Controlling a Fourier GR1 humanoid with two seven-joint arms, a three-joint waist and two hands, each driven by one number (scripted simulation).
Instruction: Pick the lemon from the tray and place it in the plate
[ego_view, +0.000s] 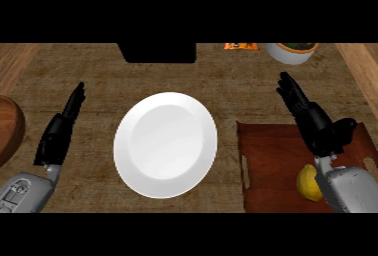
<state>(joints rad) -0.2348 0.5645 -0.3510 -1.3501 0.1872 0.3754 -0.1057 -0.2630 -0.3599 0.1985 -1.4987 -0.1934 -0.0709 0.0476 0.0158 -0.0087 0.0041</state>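
plate (165, 145): centre of the frame
tray (273, 165): lower right, just beside the plate
lemon (308, 183): on the tray, lower right
bowl (292, 51): upper right

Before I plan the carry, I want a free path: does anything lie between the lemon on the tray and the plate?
Nothing visible does. The lemon lies on the tray, partly hidden by the right forearm; the plate sits to its left. Between them are only the tray's left rim and bare counter. The right hand is above the tray, open.
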